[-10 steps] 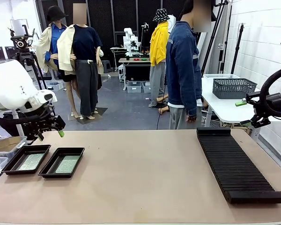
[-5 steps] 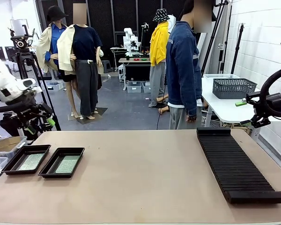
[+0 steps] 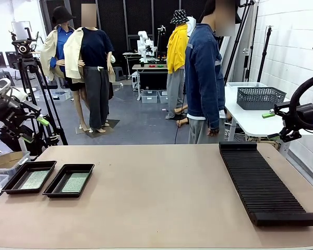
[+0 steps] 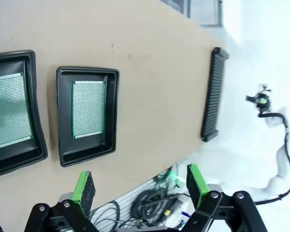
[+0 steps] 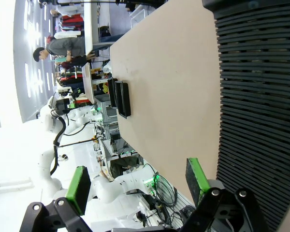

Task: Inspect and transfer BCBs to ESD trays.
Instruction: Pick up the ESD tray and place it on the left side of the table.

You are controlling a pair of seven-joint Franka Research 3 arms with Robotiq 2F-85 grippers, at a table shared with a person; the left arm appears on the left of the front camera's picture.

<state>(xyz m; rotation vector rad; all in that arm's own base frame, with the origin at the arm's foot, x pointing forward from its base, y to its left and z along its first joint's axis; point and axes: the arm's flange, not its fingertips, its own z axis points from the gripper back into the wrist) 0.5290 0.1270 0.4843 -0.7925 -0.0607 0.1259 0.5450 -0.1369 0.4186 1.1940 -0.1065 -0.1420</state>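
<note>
Two black ESD trays (image 3: 16,188) (image 3: 55,192) lie side by side at the table's left, toward the back, each with a green BCB (image 3: 34,179) (image 3: 74,182) flat on its floor. My left gripper (image 3: 34,130) hangs open and empty above and beyond the table's left edge, off to the left of the trays. From its wrist I look down on both trays (image 4: 63,121) (image 4: 36,96) and their boards (image 4: 88,108) (image 4: 9,111); the left gripper (image 4: 139,186) holds nothing. My right gripper (image 3: 271,125) is open and empty past the far right corner; its own view (image 5: 137,182) confirms it.
A long black ribbed rack (image 3: 263,182) lies along the table's right side, also under the right wrist (image 5: 261,87). A person in a denim jacket (image 3: 203,78) stands at the far edge. A mesh basket (image 3: 260,97) sits on a white side table; a tripod (image 3: 28,67) stands at the left.
My left arm has swung left and back, away from the trays and off the table's edge. The right arm, trays and boards have not moved.
</note>
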